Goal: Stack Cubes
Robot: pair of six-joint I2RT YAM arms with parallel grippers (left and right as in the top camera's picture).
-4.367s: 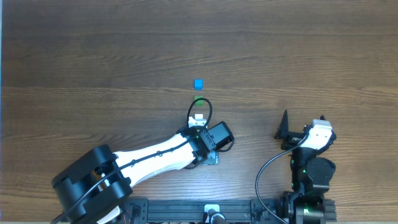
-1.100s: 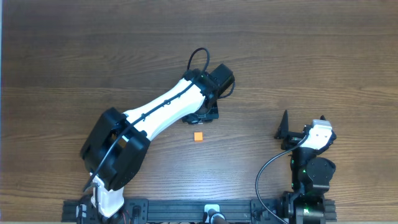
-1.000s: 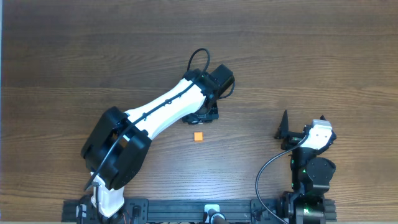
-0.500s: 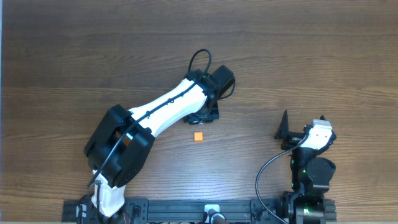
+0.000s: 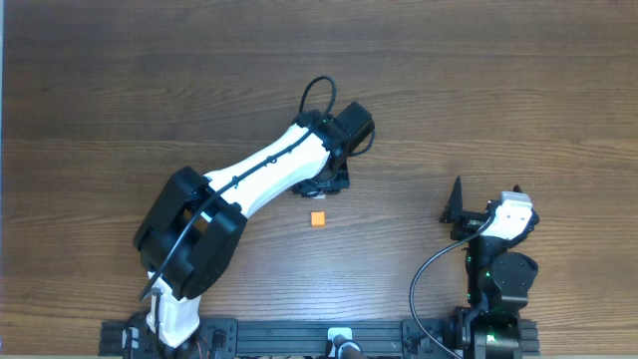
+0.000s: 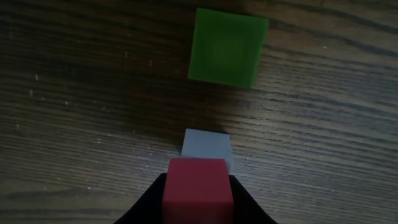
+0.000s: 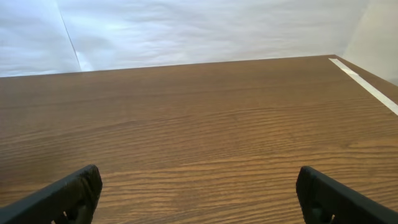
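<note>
Left wrist view has the left tool (image 6: 198, 205) clamped on a red cube (image 6: 196, 183), its dark fingers (image 6: 148, 205) pressed against the cube's two sides. Directly under the red cube, a pale grey cube (image 6: 207, 144) lies on the wooden worktop (image 6: 74, 112). The red cube overlaps the grey one's near edge, and I cannot tell whether they touch. Farther out, apart from both, a green cube (image 6: 227, 46) sits flat on the wood. In the top view the left arm stretches to the worktop's middle, and an orange cube (image 5: 317, 219) lies by itself just short of that tool, toward the arm bases. The right tool (image 7: 199, 186) is at the right side near its own base, fingers spread wide.
</note>
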